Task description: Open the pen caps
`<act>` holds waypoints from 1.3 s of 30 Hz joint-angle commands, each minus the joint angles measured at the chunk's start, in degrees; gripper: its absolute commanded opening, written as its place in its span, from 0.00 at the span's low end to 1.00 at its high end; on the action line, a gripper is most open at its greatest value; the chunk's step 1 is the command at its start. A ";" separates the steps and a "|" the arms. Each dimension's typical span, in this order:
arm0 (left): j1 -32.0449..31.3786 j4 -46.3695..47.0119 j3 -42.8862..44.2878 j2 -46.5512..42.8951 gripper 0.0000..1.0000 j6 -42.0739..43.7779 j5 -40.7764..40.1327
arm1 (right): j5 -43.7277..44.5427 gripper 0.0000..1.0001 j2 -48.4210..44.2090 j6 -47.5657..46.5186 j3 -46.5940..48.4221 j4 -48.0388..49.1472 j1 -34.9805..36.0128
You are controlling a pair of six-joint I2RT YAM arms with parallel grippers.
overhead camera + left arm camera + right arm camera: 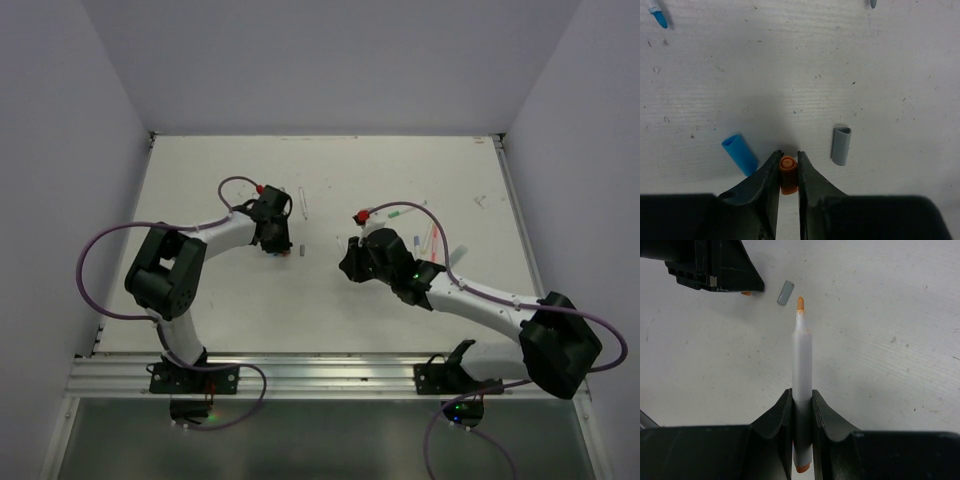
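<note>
My left gripper [788, 156] is shut on an orange pen cap [788, 175], held low over the table. A blue cap [740, 152] lies just left of it and a grey cap [841, 145] to the right. My right gripper [801, 392] is shut on a white pen barrel [801, 355] whose bare orange tip points toward the left gripper [715, 265] and the grey cap [785, 292]. In the top view the left gripper [276, 246] and right gripper [348, 265] face each other, with the grey cap [299, 249] between them.
Several white pens lie at the back right [405, 212] [435, 238], and one [302, 203] lies behind the left gripper. An uncapped blue-tipped pen [657, 15] shows at the far edge of the left wrist view. White walls enclose the table.
</note>
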 commanded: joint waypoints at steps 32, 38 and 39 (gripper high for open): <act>1.40 -1.31 -1.65 -32.91 0.62 -0.27 -15.60 | 3.12 0.00 23.36 3.38 33.05 -3.87 -0.87; 1.76 -3.76 -9.56 -42.76 0.94 1.32 -22.73 | 0.57 0.00 37.69 3.21 45.45 -3.08 -0.96; 1.76 -4.29 -10.96 -43.73 0.94 1.41 -23.00 | 0.56 0.00 39.53 2.94 46.78 -2.90 -0.96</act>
